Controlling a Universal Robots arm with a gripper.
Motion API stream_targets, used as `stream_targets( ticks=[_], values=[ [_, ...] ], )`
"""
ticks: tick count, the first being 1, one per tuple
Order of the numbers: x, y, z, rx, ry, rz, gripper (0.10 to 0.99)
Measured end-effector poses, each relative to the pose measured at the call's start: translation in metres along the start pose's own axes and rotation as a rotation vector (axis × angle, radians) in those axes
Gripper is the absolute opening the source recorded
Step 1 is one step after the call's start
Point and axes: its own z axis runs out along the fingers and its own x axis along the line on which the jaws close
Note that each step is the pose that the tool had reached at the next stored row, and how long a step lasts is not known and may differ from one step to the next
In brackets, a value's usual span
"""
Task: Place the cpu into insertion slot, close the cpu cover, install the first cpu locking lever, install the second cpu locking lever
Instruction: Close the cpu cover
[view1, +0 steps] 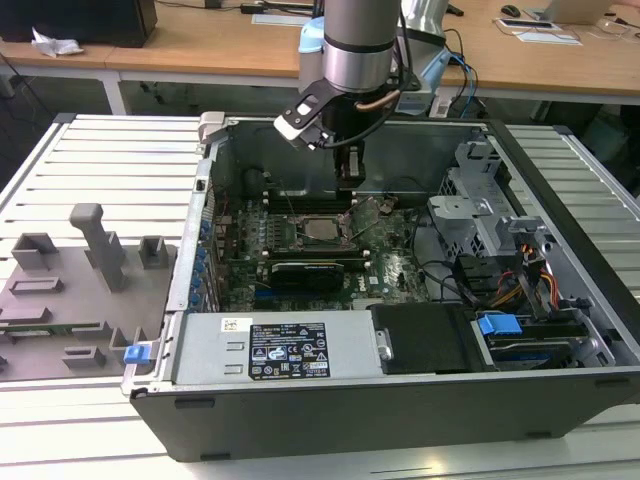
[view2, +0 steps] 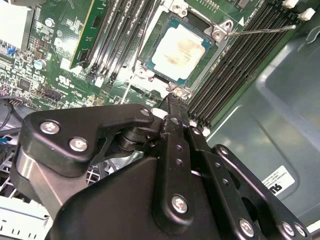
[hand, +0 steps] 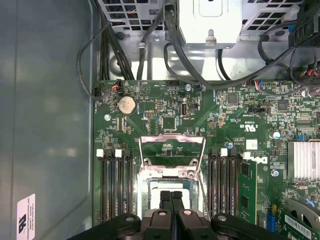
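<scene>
Nearest, gripper (view2: 172, 101): fingers (hand: 165, 199) pressed together with nothing between them, tip hanging just above the near edge of the insertion slot (view2: 157, 45).

Next, cpu (view2: 182, 45): seated flat in that slot, pale top bare.

Beyond, cpu cover (hand: 172, 150): swung up on its hinge and standing open, not over the chip.

Locking lever (view2: 260, 31): thin wire rod, unlatched, angled out across the memory slots (view2: 235, 65).

Farthest, cables (hand: 180, 55) against the case wall.

Risk, judged: the closed tip sits low and close to the chip, so an off-line descent could press on the bare top or scrape the slot rim. A push on the cover away from its hinge line might twist the thin frame, and the free lever could catch beneath it.

Pose: in the exterior view the arm (view1: 355, 50) drops near-vertically into the open case (view1: 400, 410), wrist over the socket, fingers pointing down
</scene>
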Motion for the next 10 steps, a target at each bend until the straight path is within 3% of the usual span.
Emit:
stream_targets(
  ticks=[10],
  values=[
    [0.0001, 0.0125, 0.0005, 0.0, -0.0001, 0.0, 0.106]
  ],
)
